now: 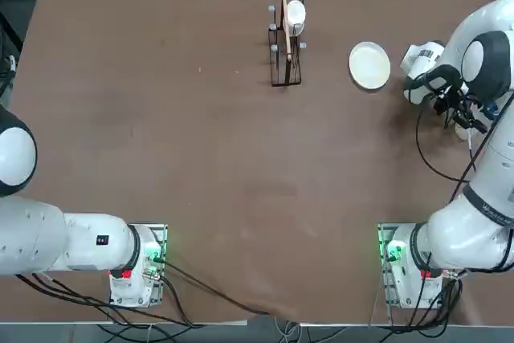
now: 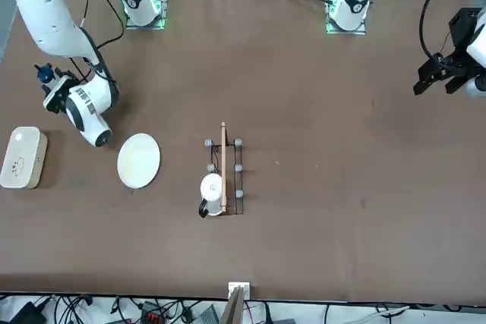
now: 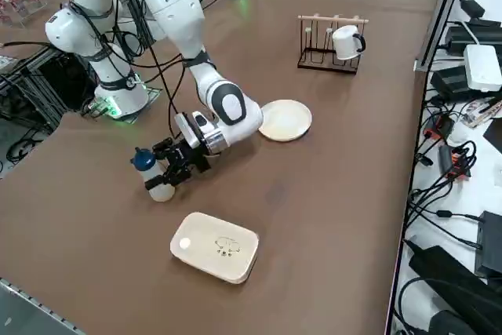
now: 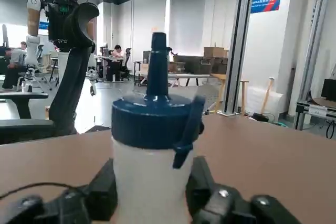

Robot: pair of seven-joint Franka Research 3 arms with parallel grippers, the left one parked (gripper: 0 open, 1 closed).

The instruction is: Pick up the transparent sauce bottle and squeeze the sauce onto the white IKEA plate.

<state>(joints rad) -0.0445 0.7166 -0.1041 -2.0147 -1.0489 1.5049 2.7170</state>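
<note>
The right claw (image 4: 152,195) is pinching the sauce bottle (image 4: 149,182), one black finger against each side of its round, whitish body. The bottle stands upright, its dark blue cap (image 4: 152,121) and pointed spout up, over the right-hand part of the table (image 3: 314,217); whether its base touches the surface, I cannot tell. The arm (image 3: 176,13) reaches down to it from the table's near edge, where its base is fixed.

The round white plate (image 1: 369,66) lies flat, apart from the bottle, farther toward the table's far edge and nearer its middle. A white box (image 3: 215,246) with rounded corners and a small drawing on top lies by the table's right edge, farther out than the bottle. Left of the plate is a dark wire rack (image 2: 238,180) with wooden bars, and a white mug (image 3: 345,42) hangs at its end toward the far edge.
</note>
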